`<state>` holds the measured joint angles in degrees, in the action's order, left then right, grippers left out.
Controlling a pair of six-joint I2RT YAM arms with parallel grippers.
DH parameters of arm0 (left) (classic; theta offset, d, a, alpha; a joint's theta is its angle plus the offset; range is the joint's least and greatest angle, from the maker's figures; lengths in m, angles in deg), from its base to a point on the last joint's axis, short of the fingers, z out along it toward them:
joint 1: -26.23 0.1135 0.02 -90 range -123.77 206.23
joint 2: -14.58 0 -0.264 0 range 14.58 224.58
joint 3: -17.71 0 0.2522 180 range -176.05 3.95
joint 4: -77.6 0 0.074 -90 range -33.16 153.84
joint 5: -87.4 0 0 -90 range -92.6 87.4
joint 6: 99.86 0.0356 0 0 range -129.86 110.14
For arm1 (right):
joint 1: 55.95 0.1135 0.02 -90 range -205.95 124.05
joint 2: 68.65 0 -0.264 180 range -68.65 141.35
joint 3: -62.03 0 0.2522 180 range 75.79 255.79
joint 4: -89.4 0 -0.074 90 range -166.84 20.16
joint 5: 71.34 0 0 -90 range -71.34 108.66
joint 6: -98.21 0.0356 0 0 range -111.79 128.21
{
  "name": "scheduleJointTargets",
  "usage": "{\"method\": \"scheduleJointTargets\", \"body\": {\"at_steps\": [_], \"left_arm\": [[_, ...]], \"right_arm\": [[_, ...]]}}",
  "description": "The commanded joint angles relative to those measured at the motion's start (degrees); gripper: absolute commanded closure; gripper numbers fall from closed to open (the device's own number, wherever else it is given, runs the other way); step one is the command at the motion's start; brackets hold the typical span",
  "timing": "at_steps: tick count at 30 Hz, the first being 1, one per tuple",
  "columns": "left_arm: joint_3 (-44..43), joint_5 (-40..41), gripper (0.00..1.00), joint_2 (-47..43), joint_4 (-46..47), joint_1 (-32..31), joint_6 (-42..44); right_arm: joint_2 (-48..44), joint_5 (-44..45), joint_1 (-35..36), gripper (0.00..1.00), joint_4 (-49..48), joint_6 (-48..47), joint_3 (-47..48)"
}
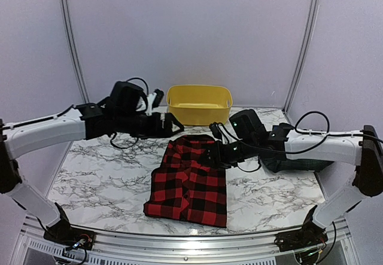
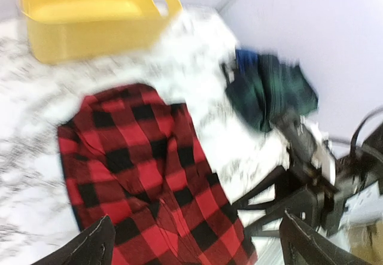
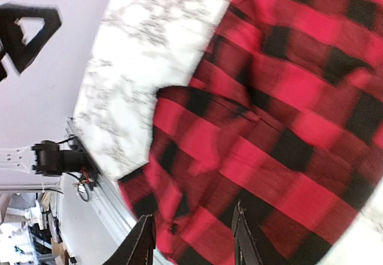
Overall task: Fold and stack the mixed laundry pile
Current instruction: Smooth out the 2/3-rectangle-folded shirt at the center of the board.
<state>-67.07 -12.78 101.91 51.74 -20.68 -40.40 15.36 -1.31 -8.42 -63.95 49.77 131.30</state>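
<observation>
- Two heaps of laundry lay well apart on the marble table (image 1: 90, 175). The red-and-black checked shirt (image 1: 188, 181) lay at full length in a rough rectangle at lower centre of the top view. The dark tartan garment (image 1: 299, 164) lay bunched at the right edge, under the right arm, with a navy piece (image 2: 245, 58) touching it.
- The left gripper (image 1: 173, 125) hung at centre left, near the yellow tub (image 1: 199, 104), its jaws spread wide and empty.
- The right gripper (image 1: 214, 154) hovered over the shirt's upper right corner. Its fingers were parted part-way, with no cloth seen pinched.
- Judged from this, the shirt's fold looked far from done, and the tartan garment was not yet begun.
- The next move probably called for the right arm to go on folding the checked shirt.
</observation>
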Motion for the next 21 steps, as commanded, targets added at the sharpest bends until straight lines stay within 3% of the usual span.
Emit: {"method": "scheduleJointTargets", "body": {"at_steps": [1, 7, 15, 18, 21], "left_arm": [[7.2, 1.6, 0.01, -7.6, 2.4, 6.3, -4.2], [14.2, -5.8, 0.01, -11.6, 3.5, 10.9, -3.3], [26.0, -15.7, 0.01, -16.1, 8.9, 10.6, -2.6], [29.4, -16.0, 0.01, -17.9, 8.8, 10.5, -2.3], [30.9, -16.3, 0.01, -19.0, 8.0, 10.4, -2.1]], "right_arm": [[5.7, 1.2, 3.8, 0.59, -2.7, -0.6, 10.0], [19.5, -3.2, 6.5, 0.59, -4.5, -1.1, 17.6], [22.5, -10.2, 2.9, 0.59, -19.2, 0.3, 0.1], [24.1, -10.7, 0.9, 0.59, -17.4, -1.9, 0.3], [21.2, -7.9, 0.0, 0.58, -8.5, -6.8, 6.9]]}}
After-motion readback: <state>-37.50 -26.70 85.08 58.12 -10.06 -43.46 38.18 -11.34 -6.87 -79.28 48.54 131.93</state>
